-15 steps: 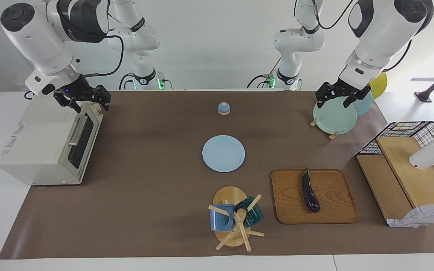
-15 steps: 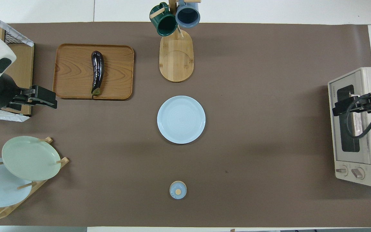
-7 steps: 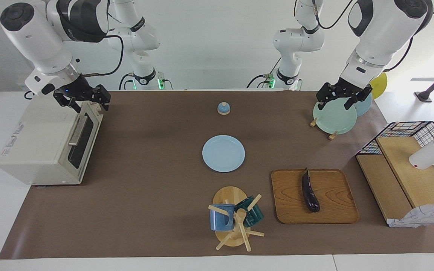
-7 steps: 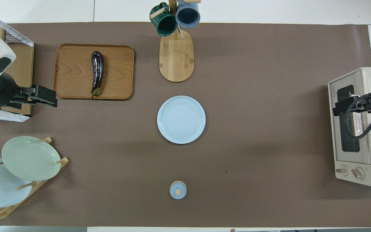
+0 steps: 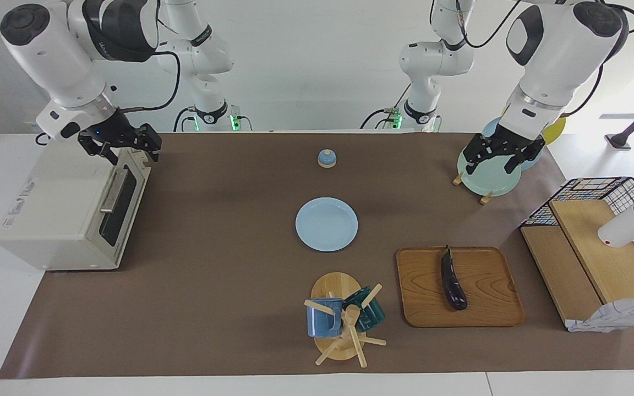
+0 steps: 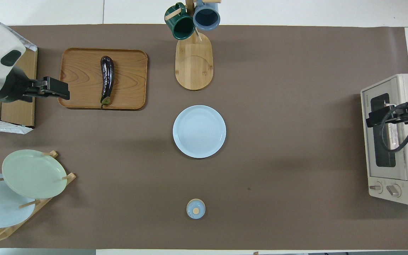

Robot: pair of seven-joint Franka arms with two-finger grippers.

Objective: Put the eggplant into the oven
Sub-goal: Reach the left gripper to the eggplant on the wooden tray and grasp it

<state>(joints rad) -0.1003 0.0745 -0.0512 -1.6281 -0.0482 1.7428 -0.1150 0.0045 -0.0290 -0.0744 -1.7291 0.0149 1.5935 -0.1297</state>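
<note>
Early yet: your left claw [image 5: 497, 156] hung spread, empty, short of the slim dark-purple eggplant [image 5: 453, 279] on its wooden tray [image 5: 487, 308]; your right claw [image 5: 123, 144] waited spread above the shut cream-white toaster oven [image 5: 58, 209]. Next, lower and pinch midway.

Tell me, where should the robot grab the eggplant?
Probably around the middle of the eggplant, coming straight down from above. It lies flat on the wooden tray, long and slim, so the gripper should close across its narrow width, away from the thin stem tip.

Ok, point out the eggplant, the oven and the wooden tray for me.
eggplant [image 5: 453, 279], facing view, middle of its dark body.
oven [image 5: 58, 206], facing view, its cream top panel.
wooden tray [image 5: 487, 286], facing view, bare wood beside the eggplant.
</note>
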